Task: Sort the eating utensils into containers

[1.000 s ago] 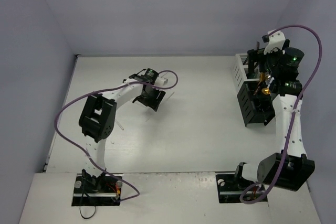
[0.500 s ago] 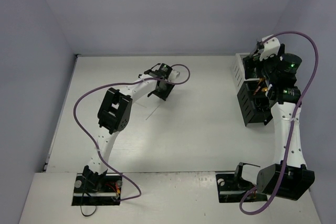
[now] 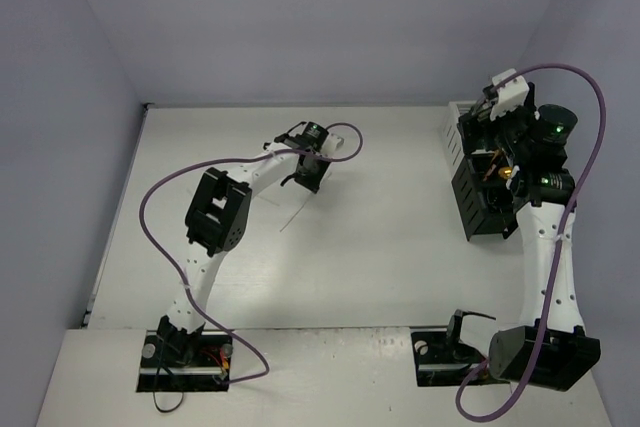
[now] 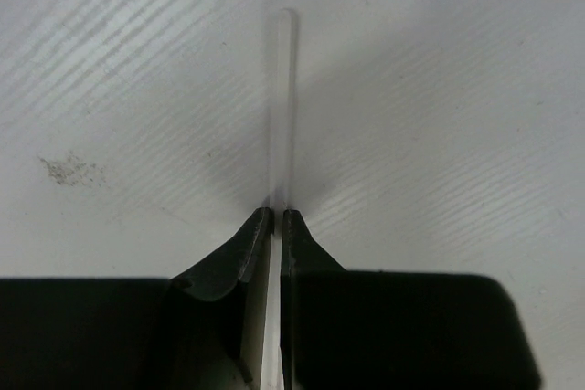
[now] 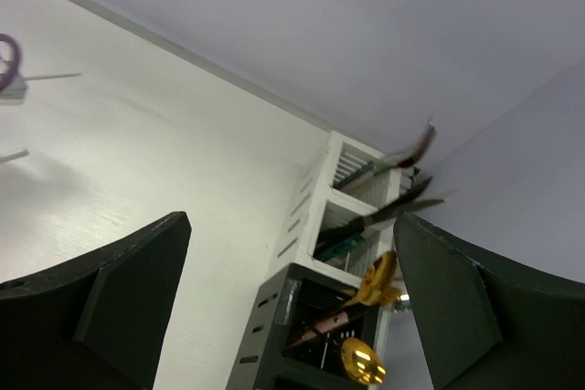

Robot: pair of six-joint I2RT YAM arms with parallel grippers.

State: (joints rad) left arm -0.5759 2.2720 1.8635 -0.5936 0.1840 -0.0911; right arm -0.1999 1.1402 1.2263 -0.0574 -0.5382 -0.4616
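A long thin pale chopstick (image 4: 281, 107) lies on the white table, and my left gripper (image 4: 276, 216) is shut on its near part. From above, the left gripper (image 3: 308, 173) is at the table's middle back, and the chopstick (image 3: 293, 216) slants out toward the front. My right gripper (image 5: 291, 226) stands open and holds nothing. It hangs over the containers at the right (image 3: 492, 137). The white container (image 5: 320, 207) holds black-handled knives (image 5: 384, 212) and a teal-handled piece (image 5: 343, 246). The black container (image 5: 274, 326) holds gold spoons (image 5: 361, 361) and a pink-handled spoon (image 5: 324, 324).
The white container (image 3: 457, 132) and the black container (image 3: 480, 205) stand side by side against the right wall. Purple cables (image 3: 165, 187) loop over both arms. A dusty smudge (image 4: 71, 169) marks the table left of the chopstick.
My left arm swung right to the chopstick and its jaws closed on it. My right gripper moved left and a little toward the front over the containers, still open.
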